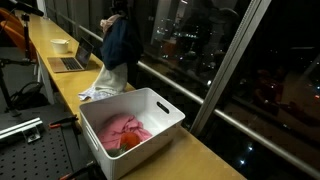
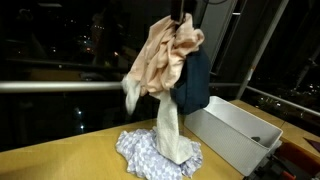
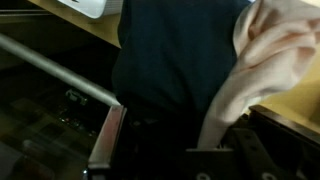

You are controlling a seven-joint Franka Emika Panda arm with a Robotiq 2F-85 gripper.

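Over counter point(image 2: 50, 155) | jaws clamped on beige and navy garments point(image 2: 160, 60) | white bin point(image 2: 228, 140) rim just beside

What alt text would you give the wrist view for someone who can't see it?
A dark navy cloth and a beige cloth, gripped in the shut jaws below, fill the frame. Behind them: a wooden counter, a window rail and a white bin's corner.

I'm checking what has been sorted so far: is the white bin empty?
No, in an exterior view a pink cloth lies bunched inside the white bin.
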